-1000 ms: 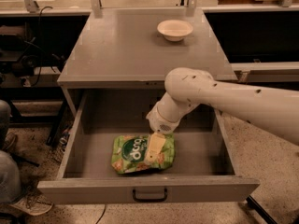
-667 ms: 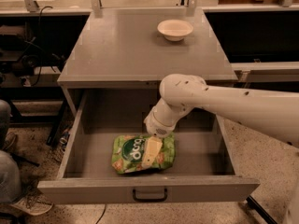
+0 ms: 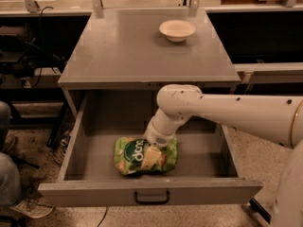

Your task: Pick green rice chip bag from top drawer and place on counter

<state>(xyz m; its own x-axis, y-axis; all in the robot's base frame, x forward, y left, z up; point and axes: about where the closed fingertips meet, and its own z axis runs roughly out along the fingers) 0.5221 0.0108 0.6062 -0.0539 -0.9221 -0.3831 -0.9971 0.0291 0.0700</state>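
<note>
The green rice chip bag (image 3: 137,156) lies flat on the floor of the open top drawer (image 3: 94,148), near its front and a little left of the middle. My gripper (image 3: 150,157) reaches down into the drawer from the right and rests on the right half of the bag. The white arm's wrist hides the bag's upper right edge. The counter (image 3: 123,46) is the flat grey cabinet top behind the drawer.
A cream bowl (image 3: 177,30) stands on the counter at the back right. The drawer's front panel with its dark bar handle (image 3: 151,197) faces the camera. A person's leg and shoe (image 3: 19,193) are at the lower left beside the cabinet.
The arm has shifted left and lowered, bringing my gripper further over the bag. The bag has barely moved.
</note>
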